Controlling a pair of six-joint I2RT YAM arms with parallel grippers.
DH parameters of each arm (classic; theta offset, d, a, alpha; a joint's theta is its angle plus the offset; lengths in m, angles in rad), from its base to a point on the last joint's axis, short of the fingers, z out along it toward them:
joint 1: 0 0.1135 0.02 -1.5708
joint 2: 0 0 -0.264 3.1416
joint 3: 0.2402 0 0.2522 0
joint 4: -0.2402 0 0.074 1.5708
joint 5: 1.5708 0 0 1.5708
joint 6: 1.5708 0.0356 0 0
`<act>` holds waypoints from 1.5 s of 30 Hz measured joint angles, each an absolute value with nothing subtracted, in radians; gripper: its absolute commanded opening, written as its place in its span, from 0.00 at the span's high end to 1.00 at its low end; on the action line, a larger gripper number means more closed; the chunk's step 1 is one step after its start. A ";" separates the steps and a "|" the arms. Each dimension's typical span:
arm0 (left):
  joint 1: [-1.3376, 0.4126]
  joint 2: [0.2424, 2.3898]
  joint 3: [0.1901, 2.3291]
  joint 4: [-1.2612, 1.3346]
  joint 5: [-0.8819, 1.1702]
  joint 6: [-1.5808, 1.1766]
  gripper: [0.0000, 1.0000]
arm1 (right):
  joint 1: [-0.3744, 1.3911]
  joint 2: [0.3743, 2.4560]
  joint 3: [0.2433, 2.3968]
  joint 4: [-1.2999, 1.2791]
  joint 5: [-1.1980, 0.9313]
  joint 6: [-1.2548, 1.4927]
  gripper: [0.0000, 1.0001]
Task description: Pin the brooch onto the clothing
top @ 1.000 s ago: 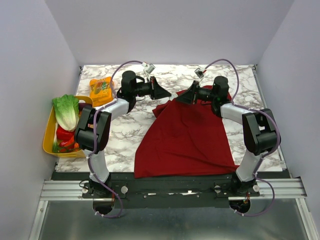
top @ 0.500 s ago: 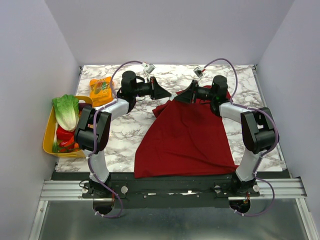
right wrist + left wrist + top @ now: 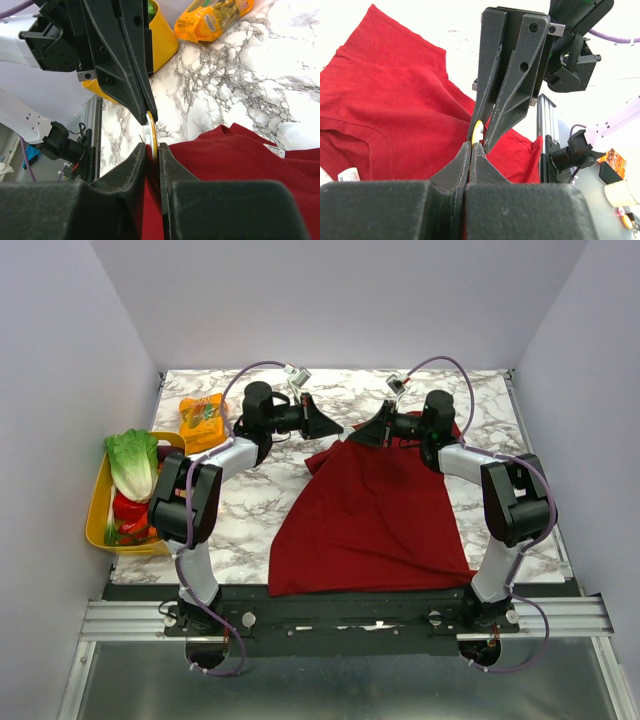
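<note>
Closing down on the right tool [image 3: 152,150] over the last second, from a wider gape to a thin slit around the gold rim of the brooch [image 3: 151,127]. Cannot tell yet whether truly biting or merely bracketing it. Nudged a shade inward as well, seen from above.

Clamped fully together on the left tool [image 3: 470,147], pinching the brooch's lower edge right at the tips. So, tip to tip now, meeting in the air just above the collar end of the clothing [image 3: 380,510], with the brooch edge-on between both.

Reads as a handover, or a two-handed working of the clasp, judging by the pose. No pinning done yet, by the look of it. Cannot tell whether any cloth touches the brooch.

Clothing drawn up to the tools, the rest hanging down to the counter [image 3: 255,505], collar toward the far side, with a white label [image 3: 348,175] peeking from inside the neck. Calls next for a steady hold on one side while bringing pin to fabric.

Counting up: two arms, two tools, one brooch, one piece of clothing. Off to the left, one orange snack packet [image 3: 203,420] and one yellow tub [image 3: 97,512], holding one lettuce [image 3: 132,462] plus some red produce, too jumbled to number. Well apart from the action, all of that.
</note>
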State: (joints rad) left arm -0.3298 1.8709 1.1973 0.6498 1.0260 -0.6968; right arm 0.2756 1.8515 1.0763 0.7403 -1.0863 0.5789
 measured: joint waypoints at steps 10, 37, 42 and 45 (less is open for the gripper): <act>-0.347 1.842 1.200 0.558 0.996 -0.611 1.00 | 0.276 1.851 1.078 0.711 -1.090 0.574 0.86; -0.414 1.758 1.280 0.181 0.807 -0.317 1.00 | 0.276 1.851 1.111 0.577 -1.067 0.533 1.00; -0.414 1.744 1.268 0.178 0.794 -0.305 1.00 | 0.282 1.851 1.116 0.566 -1.060 0.532 0.99; -0.415 1.731 1.253 0.176 0.787 -0.299 1.00 | 0.287 1.851 1.116 0.558 -1.058 0.532 1.00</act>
State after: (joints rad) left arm -0.4149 1.7309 1.2530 0.1761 0.7872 -0.2989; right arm 0.2867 1.8515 1.1156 0.5579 -1.0580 0.5316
